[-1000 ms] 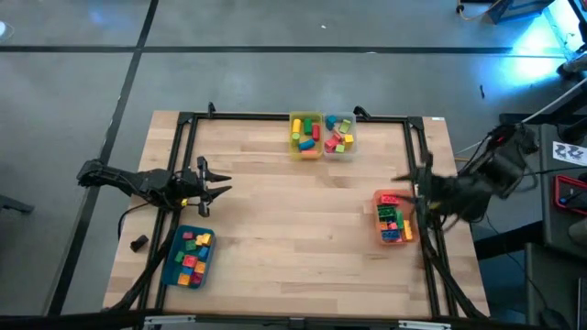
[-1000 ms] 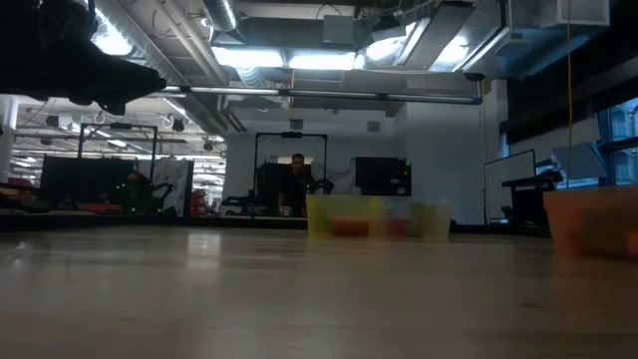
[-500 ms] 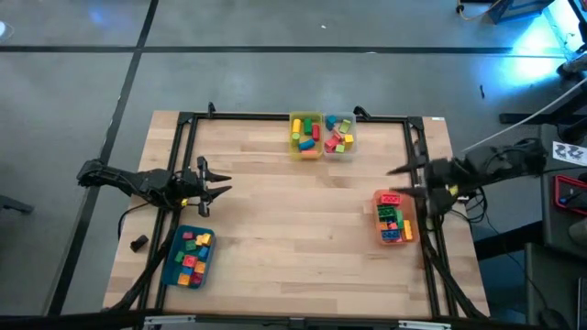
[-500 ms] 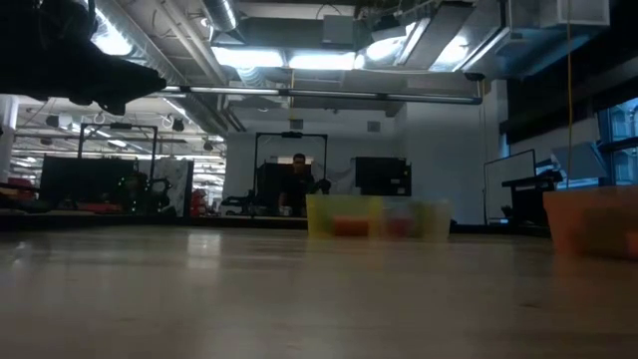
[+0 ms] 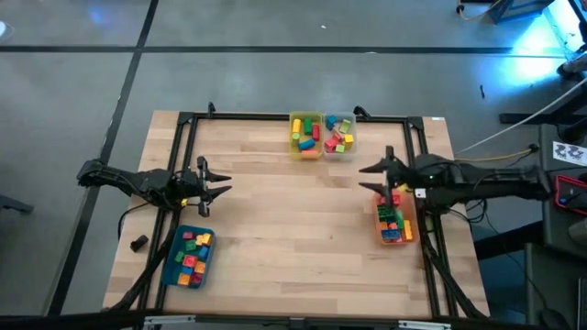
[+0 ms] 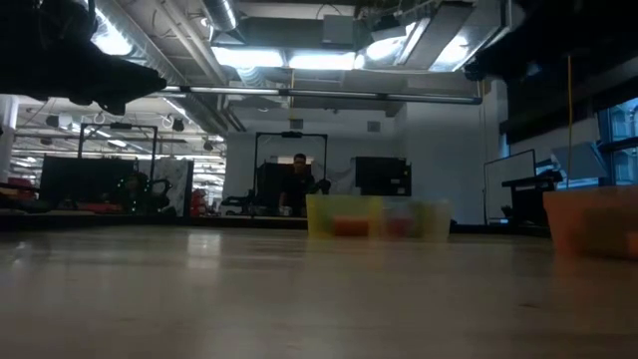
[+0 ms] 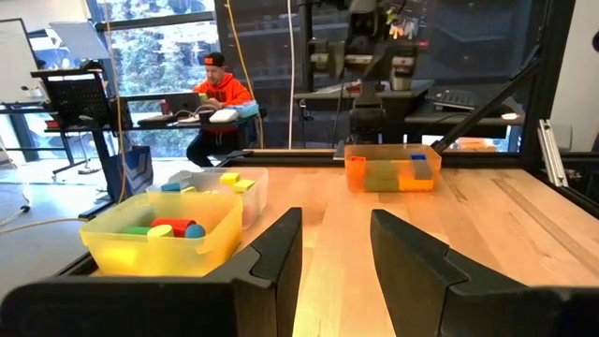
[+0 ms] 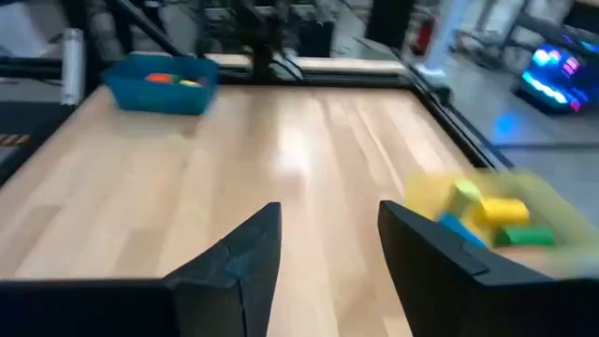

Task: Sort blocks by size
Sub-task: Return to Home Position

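Hovering right pincer, spread, near binned blocks, left pincer opposite

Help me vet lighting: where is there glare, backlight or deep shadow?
Low view: ceiling lights glare, the table lies dim. High view: a blue light flares upper right; table evenly lit. Left wrist view: bright windows behind, yellow bin well lit. Right wrist view: pale sheen on the table.

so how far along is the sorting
Done: every block in view sits in the blue bin, yellow bin, clear bin or orange bin; the table shows none loose. In hand: nothing; left gripper near the blue bin, right gripper by the orange bin, both open and empty. Left: seemingly nothing to sort.
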Motion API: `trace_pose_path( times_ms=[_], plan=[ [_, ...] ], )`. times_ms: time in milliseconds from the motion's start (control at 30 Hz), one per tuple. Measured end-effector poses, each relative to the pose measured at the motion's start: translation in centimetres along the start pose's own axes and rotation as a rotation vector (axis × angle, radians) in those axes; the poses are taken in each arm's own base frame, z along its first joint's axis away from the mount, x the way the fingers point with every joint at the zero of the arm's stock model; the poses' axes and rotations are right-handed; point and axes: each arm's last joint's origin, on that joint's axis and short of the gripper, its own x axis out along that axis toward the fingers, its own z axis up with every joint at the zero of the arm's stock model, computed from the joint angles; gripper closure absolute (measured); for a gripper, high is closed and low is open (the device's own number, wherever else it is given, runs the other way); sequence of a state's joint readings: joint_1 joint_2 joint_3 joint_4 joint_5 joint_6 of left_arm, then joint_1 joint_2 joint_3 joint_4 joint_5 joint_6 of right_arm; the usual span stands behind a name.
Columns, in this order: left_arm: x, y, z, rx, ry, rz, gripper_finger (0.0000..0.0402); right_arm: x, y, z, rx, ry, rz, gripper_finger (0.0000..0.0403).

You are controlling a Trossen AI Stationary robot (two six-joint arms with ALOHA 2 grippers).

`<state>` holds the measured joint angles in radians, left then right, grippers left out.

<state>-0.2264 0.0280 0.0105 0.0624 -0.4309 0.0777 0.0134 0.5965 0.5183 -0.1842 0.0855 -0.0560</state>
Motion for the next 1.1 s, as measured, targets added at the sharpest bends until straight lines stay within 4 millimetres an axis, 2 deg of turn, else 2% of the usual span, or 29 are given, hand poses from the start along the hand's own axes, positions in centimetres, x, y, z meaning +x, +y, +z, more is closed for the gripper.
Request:
trace_pose_path(
  times_ms=[133, 367, 567, 833, 1100],
  plan=[
    [0.0, 0.0, 0.0, 0.000, 0.000, 0.000, 0.0288, -0.8, -1.0, -1.4, 0.060, -0.030, -0.016, 0.0221],
    [0.0, 0.0, 0.0, 0.000, -0.001, 0.000, 0.0288, -1.6, -1.1, -4.0, 0.130, -0.057, 0.021, 0.0221],
    [0.0, 0.0, 0.0, 0.000, 0.000, 0.000, 0.0288, -1.5, -0.9, -6.2, 0.144, -0.079, 0.022, 0.0221],
    [0.0, 0.0, 0.0, 0.000, 0.000, 0.000, 0.0288, -1.2, -0.8, -7.9, 0.153, -0.190, 0.023, 0.0221],
    [0.0, 0.0, 0.0, 0.000, 0.000, 0.000, 0.0288, -0.8, -0.6, -9.8, 0.151, -0.214, 0.023, 0.0221]
  ],
)
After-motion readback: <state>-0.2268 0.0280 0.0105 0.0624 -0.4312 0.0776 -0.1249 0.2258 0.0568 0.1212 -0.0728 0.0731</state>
